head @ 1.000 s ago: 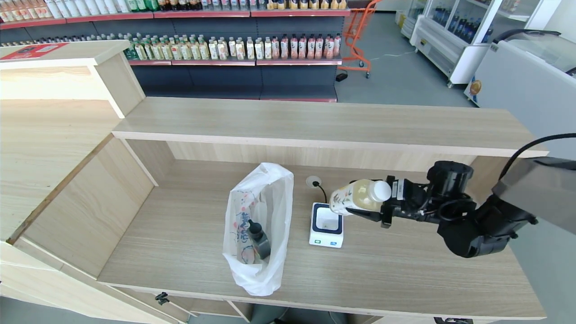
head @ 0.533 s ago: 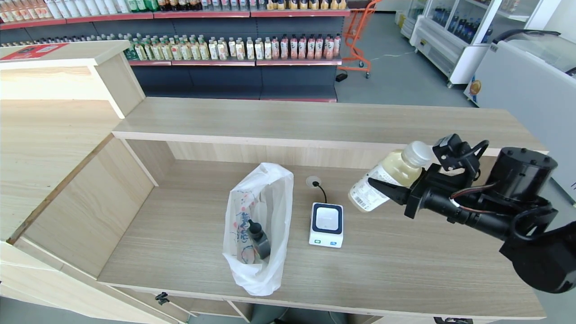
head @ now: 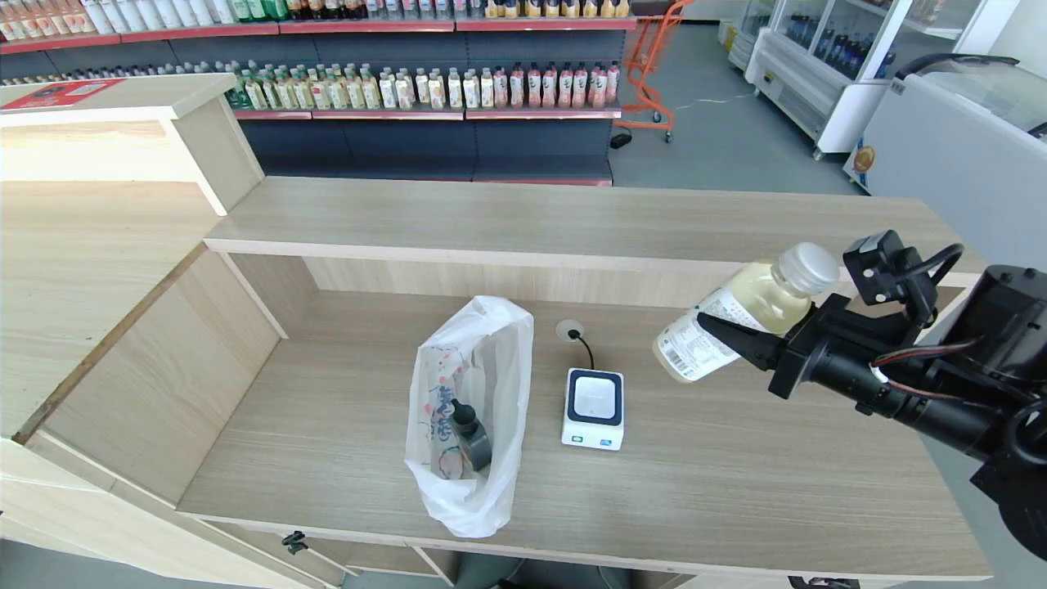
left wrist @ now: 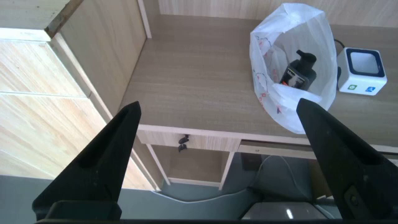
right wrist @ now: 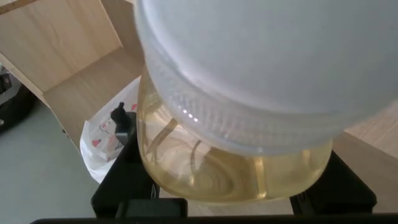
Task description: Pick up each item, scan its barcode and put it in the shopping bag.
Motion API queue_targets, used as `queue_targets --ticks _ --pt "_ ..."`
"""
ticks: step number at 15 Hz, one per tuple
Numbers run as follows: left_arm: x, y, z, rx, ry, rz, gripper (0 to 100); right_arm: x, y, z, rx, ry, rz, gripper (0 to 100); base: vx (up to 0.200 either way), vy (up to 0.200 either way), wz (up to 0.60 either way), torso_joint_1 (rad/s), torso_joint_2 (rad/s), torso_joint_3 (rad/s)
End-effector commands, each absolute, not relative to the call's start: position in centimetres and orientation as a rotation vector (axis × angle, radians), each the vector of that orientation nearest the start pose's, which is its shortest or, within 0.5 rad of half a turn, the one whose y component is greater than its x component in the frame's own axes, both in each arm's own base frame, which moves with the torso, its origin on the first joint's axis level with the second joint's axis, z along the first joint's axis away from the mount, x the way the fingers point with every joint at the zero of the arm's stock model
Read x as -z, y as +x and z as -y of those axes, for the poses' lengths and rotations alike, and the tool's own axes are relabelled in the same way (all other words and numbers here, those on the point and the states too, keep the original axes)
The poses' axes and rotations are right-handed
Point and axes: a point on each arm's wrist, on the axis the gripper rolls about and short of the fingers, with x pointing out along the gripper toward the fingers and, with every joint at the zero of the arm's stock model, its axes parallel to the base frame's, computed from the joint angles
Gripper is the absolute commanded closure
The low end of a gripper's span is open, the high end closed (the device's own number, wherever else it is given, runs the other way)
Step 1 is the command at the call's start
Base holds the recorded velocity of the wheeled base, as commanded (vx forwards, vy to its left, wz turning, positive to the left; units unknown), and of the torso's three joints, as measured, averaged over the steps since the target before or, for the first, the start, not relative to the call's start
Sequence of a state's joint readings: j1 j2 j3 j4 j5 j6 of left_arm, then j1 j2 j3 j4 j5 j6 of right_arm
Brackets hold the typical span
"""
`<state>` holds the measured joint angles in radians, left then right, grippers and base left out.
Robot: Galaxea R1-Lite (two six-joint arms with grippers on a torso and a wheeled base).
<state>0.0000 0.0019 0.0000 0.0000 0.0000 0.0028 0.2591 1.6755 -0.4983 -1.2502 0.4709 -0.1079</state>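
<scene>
My right gripper [head: 757,339] is shut on a bottle [head: 740,315] of pale yellow drink with a white cap, held tilted in the air to the right of the scanner [head: 593,407], barcode label facing down and left. Up close the bottle [right wrist: 249,124] shows cap first. The white shopping bag [head: 470,413] stands open left of the scanner with a dark pump bottle [head: 470,433] inside. My left gripper [left wrist: 217,162] hangs open beyond the counter's front edge, well clear of the bag [left wrist: 292,62] and the scanner [left wrist: 364,71].
The scanner's cable runs to a hole [head: 569,330] in the counter [head: 736,491]. A raised ledge [head: 572,221] walls the back and a wooden side panel [head: 147,368] closes the left. Shelves of bottles [head: 425,86] stand far behind.
My right arm has lifted the bottle off the scanner and drawn it up and to the right, turning it so the cap points up-right and the barcode label shows.
</scene>
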Motion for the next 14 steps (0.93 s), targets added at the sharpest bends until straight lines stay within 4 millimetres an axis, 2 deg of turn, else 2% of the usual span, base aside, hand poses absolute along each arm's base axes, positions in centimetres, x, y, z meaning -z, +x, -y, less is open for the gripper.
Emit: queue_targets --ticks 1,7,10,14 --pt "-7.6 -2.3 0.0 0.0 0.003 -0.002 0 -17.7 25.5 -7.9 -0.726 -0.112 0.128 100 0.0 0.0 0.0 0.0 0.0 0.0" --pt "-7.6 -2.3 0.0 0.0 0.003 -0.002 0 -17.3 25.9 -8.1 -0.728 -0.055 0.081 100 0.0 0.2 0.0 0.006 0.0 0.0" --pt "-7.6 -2.3 0.0 0.0 0.003 -0.002 0 -15.7 27.0 -8.8 -0.746 -0.032 -0.007 100 0.0 0.0 0.0 0.0 0.0 0.0" --pt "-7.6 -2.3 0.0 0.0 0.003 -0.002 0 -13.9 30.7 -11.6 -0.775 -0.019 -0.067 100 0.0 0.0 0.0 0.0 0.0 0.0"
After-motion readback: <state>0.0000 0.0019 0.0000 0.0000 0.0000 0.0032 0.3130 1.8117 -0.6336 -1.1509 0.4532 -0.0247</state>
